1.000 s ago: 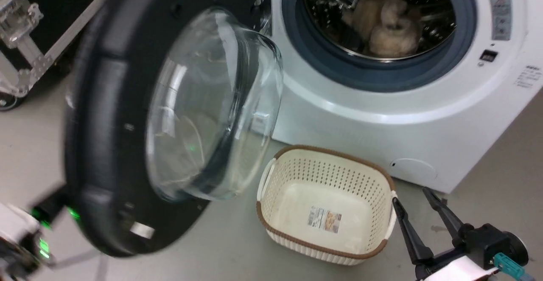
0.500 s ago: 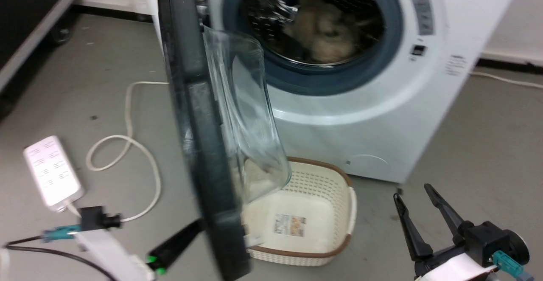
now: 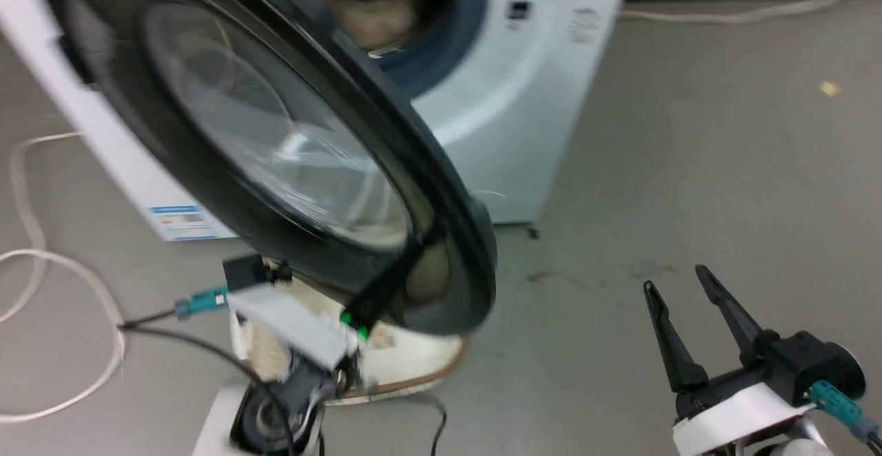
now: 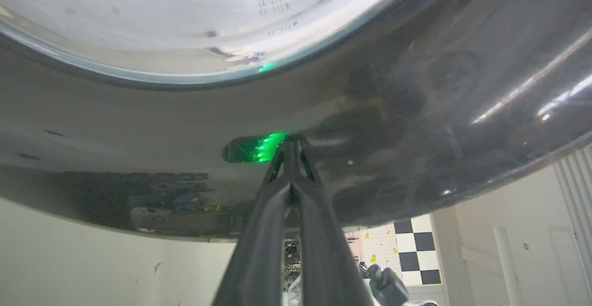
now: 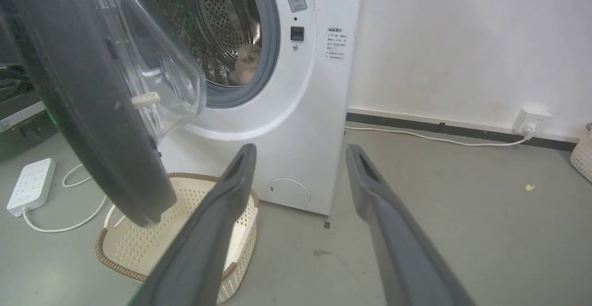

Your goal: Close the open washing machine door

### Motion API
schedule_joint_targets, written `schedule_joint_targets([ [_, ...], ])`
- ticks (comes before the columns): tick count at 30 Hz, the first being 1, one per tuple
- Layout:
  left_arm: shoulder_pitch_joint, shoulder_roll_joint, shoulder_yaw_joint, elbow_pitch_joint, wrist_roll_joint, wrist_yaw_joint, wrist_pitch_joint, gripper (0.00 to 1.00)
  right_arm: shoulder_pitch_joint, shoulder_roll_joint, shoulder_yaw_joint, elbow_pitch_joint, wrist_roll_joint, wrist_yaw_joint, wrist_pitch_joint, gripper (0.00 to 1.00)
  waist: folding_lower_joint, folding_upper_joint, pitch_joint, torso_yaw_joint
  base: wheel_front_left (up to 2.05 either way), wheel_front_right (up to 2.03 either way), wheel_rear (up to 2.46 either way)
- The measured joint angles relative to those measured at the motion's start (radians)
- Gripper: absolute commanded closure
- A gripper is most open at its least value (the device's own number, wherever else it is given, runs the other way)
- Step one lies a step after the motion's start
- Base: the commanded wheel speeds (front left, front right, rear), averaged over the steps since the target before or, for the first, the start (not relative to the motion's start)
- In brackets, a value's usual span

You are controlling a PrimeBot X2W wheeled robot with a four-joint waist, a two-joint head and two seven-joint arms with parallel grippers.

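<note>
While the left hand [image 4: 291, 142] keeps its two fingers pressed flat together, nothing between them, their tips sit against the glossy black outer face of the washing machine door [image 3: 275, 153]. The spot is on the dark band below the glass window, toward the door's lower free edge. A green light from the hand is mirrored in the gloss just beside the tips.

The door stands partly open, out from the front of the washing machine [image 3: 482, 118] and hinged at the machine's left side. Its outer face turns away from the machine. In the right wrist view its clear glass bowl bulges back toward the drum opening [image 5: 217, 33], and the disc shows nearly edge-on and upright, its free edge away from the machine.

A cream basket [image 5: 194, 190] sits on the floor in front of the machine, under the door's lower edge.

The right hand [image 3: 675, 278] hangs well to the right of the machine, fingers spread wide and empty, apart from the door.
</note>
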Motion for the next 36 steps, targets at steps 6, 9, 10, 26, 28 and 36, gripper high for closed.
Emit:
schedule_joint_targets([
  [6,-0.203,0.0,-0.033,0.186,-0.014,0.0,-0.192,1.0,-0.016,0.013,0.003,0.029,0.012,0.0,-0.01,0.0,0.0001,0.0,0.056,-0.115,0.0,0.0,0.0],
  [9,-0.314,-0.001,-0.052,0.284,-0.041,-0.001,-0.276,1.0,-0.022,0.022,0.007,0.04,0.014,0.0,-0.013,0.0,0.0,0.0,0.084,-0.156,0.0,0.0,0.0],
  [10,-0.35,-0.001,-0.059,0.318,-0.051,-0.002,-0.3,1.0,-0.024,0.024,0.007,0.042,0.015,0.0,-0.013,0.0,0.0001,0.0,0.093,-0.166,0.0,0.0,0.0],
  [26,-0.152,0.142,-0.258,0.177,0.068,-0.034,-0.462,0.0,0.012,0.022,-0.008,0.02,0.007,0.0,-0.018,0.0,-0.0003,0.0,0.003,-0.066,0.0,0.0,0.0],
  [28,-0.087,0.206,-0.287,0.132,0.179,-0.034,-0.554,0.0,0.032,0.017,-0.009,0.014,0.006,0.0,-0.018,0.0,-0.0003,0.0001,-0.02,-0.035,0.0,0.0,0.0],
  [36,0.123,0.235,0.007,-0.032,0.878,0.08,-0.69,0.0,0.085,-0.002,0.003,-0.011,0.001,0.0,-0.018,0.0,-0.0003,0.0,-0.111,0.121,0.0,0.0,0.0],
])
